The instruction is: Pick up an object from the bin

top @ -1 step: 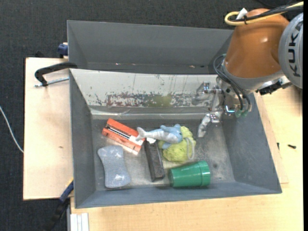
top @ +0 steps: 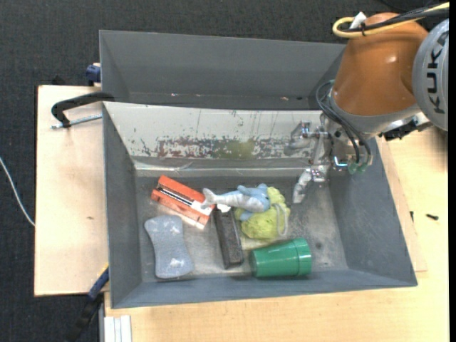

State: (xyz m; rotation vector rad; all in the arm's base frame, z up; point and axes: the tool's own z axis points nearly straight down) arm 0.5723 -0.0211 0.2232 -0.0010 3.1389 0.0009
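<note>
Claw [top: 305,184] hard to read, nr yellow lump [top: 261,225]

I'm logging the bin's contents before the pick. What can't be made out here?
All in the camera view:
- Yellow-green lump: partly under the light blue toy, so its kind is unclear.
- Dark bar: top end runs under that toy.
- Bin, far right corner: behind the arm's orange cover.

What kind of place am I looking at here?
Most likely a robotics lab's bin-picking station: a robot arm's gripper hangs inside a grey metal bin that holds unrelated odds and ends, such as a green cup and a grey sponge.
</note>
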